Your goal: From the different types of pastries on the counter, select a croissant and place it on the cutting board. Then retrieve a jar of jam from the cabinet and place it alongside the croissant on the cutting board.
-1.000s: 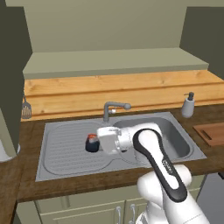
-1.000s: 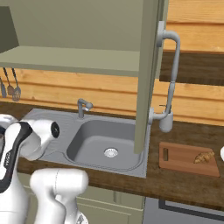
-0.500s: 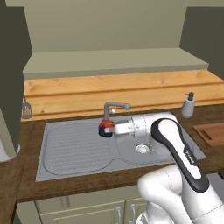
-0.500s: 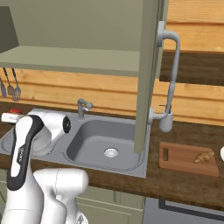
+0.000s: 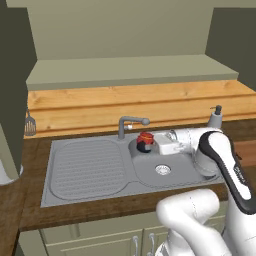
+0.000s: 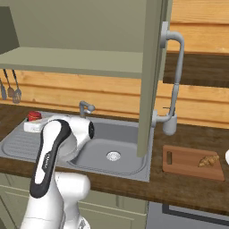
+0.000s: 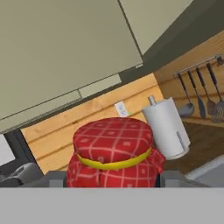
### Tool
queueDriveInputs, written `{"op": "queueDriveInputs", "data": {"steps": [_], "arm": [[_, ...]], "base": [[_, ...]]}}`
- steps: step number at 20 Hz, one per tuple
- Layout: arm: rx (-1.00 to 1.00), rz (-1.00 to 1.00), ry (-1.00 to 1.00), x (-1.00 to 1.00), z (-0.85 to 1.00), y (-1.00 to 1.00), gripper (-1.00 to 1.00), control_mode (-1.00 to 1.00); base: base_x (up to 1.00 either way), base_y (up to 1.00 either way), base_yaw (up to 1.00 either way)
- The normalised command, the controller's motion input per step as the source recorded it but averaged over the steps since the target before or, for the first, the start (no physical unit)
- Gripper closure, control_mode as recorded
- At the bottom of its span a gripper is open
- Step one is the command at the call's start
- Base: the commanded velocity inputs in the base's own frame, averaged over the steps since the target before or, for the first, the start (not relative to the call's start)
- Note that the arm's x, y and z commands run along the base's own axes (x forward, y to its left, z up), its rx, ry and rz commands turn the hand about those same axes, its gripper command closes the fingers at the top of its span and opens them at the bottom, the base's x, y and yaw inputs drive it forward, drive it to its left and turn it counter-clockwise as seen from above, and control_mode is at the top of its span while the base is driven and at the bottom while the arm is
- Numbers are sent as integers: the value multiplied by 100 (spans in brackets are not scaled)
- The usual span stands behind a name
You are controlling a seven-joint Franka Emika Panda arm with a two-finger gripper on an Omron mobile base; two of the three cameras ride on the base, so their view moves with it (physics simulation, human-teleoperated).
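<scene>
Clamped between the fingers of the gripper (image 5: 148, 144) at mid-frame over the sink, the jar of jam (image 5: 145, 140) must travel to the cutting board (image 6: 191, 163) at lower right, beside the croissant (image 6: 206, 161).

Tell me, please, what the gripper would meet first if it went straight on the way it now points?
Hard to be sure. The gripper, jaws shut on the jar of jam, points sideways over the sink. Beyond the jar, the hand view shows a paper towel roll, probably first; depth is unclear.
</scene>
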Motion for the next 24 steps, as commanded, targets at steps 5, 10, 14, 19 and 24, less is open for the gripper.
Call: {"op": "queueDriveInputs", "data": {"steps": [5,10,14,19,24], "arm": [[-2,0,-32,0,2,-95,100,-100],[-1,0,-27,0,4,-100,100,-100],[4,-1,-3,-2,0,-25,100,-100],[0,-41,-4,0,0,-58,100,-100],[0,-61,0,-2,-6,-75,100,-100]], "base": [[0,0,0],[0,0,0],[0,0,0],[0,0,0],[0,0,0]]}}
